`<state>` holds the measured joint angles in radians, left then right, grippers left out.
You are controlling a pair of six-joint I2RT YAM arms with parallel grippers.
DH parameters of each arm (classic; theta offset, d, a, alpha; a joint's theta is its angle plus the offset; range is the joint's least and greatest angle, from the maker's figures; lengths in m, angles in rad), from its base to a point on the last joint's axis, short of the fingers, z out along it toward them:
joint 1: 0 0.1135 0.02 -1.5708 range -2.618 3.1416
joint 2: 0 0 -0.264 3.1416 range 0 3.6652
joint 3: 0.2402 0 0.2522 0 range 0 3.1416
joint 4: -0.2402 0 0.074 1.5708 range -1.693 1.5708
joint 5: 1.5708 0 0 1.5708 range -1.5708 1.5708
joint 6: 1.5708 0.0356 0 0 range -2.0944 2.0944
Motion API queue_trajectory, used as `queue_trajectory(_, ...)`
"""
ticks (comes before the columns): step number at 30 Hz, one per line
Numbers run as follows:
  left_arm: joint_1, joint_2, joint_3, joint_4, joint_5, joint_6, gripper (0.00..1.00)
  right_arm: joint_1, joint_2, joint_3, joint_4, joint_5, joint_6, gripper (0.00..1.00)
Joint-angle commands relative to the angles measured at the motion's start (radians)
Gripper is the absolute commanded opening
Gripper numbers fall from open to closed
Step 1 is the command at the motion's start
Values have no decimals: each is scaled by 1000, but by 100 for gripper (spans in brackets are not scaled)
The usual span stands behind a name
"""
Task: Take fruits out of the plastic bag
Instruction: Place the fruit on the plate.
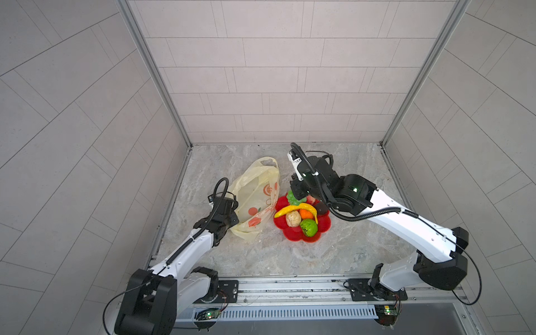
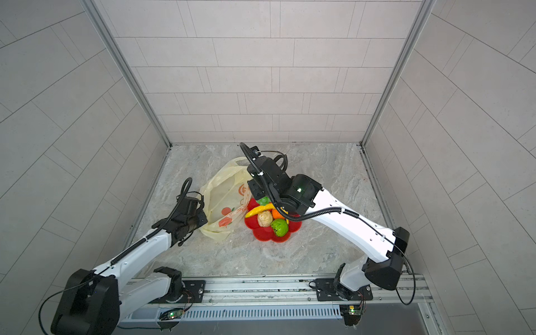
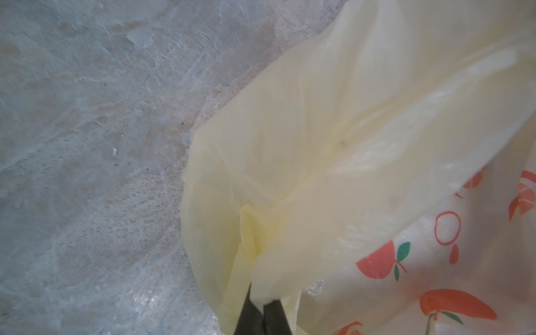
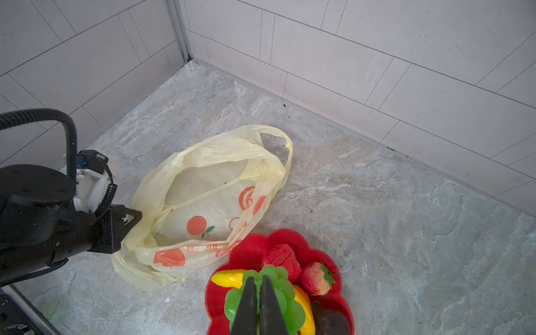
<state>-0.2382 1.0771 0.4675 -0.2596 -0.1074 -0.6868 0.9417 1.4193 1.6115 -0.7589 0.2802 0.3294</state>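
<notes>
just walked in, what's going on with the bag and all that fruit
The left pincer is shut on a fold of the plastic bag, which lies flat on the table and looks empty. The fruits, among them the banana, strawberry and grape bunch, are piled in the red dish beside it. The right pincer is shut just over the grape bunch; contact is unclear.

8 fruits (image 1: 306, 214), 1 plastic bag (image 1: 255, 197), 1 dish (image 1: 295, 236)

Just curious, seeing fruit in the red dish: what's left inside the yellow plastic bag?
Through its open mouth the plastic bag shows only bare film. Its crumpled end, pinched by the left gripper, is folded over, so whatever lies there is hidden.
</notes>
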Motion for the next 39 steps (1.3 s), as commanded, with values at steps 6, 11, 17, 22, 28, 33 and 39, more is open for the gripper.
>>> queue_trajectory(6, -1, -1, 26, -23, -31, 12, 0, 26, -135, -89, 1, 14, 40, 0)
queue_trajectory(11, 0, 0, 26, -25, -36, 12, 0, 56, -179, -135, -19, 25, 73, 0)
queue_trajectory(17, -1, -6, 26, -29, -44, 13, 0, 92, -193, -191, -10, 40, 116, 0)
queue_trajectory(22, -2, -5, 26, -30, -46, 12, 0, 107, -175, -211, 8, 37, 137, 0)
queue_trajectory(28, 0, -8, 28, -33, -49, 15, 0, 115, -131, -230, 49, 21, 151, 0)
queue_trajectory(33, -1, -13, 28, -36, -51, 15, 0, 115, -63, -226, 69, 12, 155, 0)
queue_trajectory(39, -1, -14, 29, -38, -49, 16, 0, 115, 29, -181, 69, -5, 154, 0)
